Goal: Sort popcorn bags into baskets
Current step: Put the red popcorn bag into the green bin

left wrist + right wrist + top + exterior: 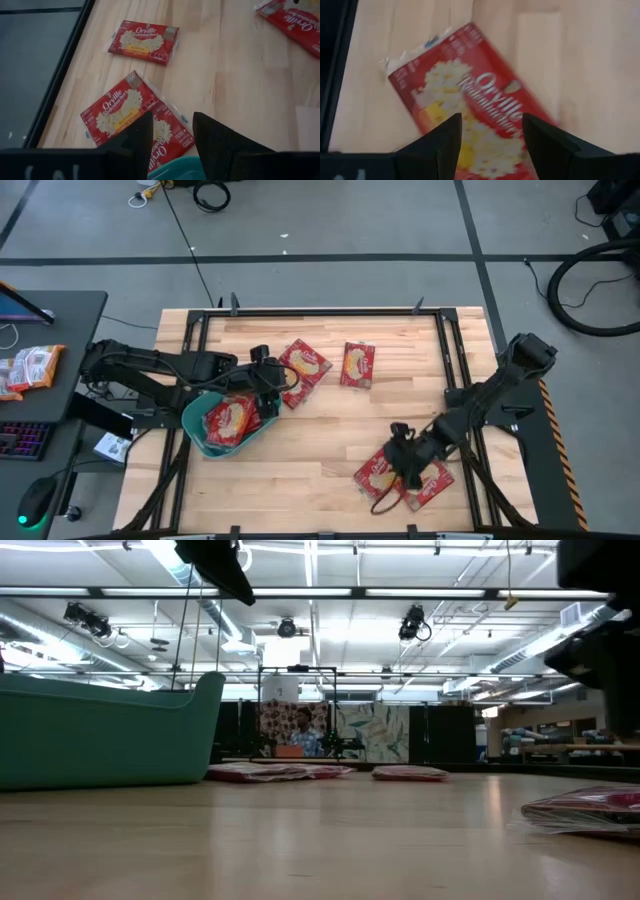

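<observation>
The right gripper (398, 467), fingers apart, hung over popcorn bags (402, 477) well apart from the basket (196, 427); overlapping packets risked a double pick. The left gripper (268, 388), fingers apart, waited beside the basket.

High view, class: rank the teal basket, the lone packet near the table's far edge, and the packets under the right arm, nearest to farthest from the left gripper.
From the left gripper:
1. Teal basket, right beside it, on the table's left.
2. Lone packet, mid-table near the far edge.
3. Packets under the right arm, near the front right.
</observation>
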Controlling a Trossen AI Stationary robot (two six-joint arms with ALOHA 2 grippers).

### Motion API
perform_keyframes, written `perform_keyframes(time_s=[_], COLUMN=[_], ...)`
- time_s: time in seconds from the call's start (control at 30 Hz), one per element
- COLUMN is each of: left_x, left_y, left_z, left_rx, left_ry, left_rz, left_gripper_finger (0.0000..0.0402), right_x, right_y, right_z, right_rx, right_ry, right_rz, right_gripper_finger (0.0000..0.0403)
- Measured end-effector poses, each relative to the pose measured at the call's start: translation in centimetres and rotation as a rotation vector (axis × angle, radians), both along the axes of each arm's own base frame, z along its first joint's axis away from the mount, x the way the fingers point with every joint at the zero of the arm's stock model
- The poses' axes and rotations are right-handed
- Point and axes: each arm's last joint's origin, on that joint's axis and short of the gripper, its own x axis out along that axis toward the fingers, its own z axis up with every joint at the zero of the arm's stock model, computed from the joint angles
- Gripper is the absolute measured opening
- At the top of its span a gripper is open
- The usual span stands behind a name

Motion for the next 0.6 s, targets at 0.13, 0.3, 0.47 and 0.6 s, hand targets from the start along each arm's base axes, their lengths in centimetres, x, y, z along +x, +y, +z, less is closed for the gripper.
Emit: perform_keyframes(time_s=[0.13,0.3,0.47,0.6], left_x=[0.0,-0.2,-0.3,-0.4], left_y=[0.0,0.0,0.0,0.0], left_z=[0.0,-0.2,-0.3,-0.3], left_rx=[0.001,0.004,0.008,0.014], left_ry=[0.001,0.031,0.051,0.055], left_rz=[-0.001,-0.001,-0.002,-0.008], left_gripper_finger=[0.0144,0.0144,0.0144,0.0144], right_x=[0.4,0.8,0.9,0.8], right_y=[2.4,5.8,9.3,11.2], right_z=[-0.2,0.4,-0.4,-1.2], right_rx=[-0.056,-0.208,-0.407,-0.535], right_ry=[0.08,0.108,0.08,0.117], right_rz=[0.011,0.042,0.1,0.12], right_gripper_finger=[0.0213,0.0213,0.0213,0.0213])
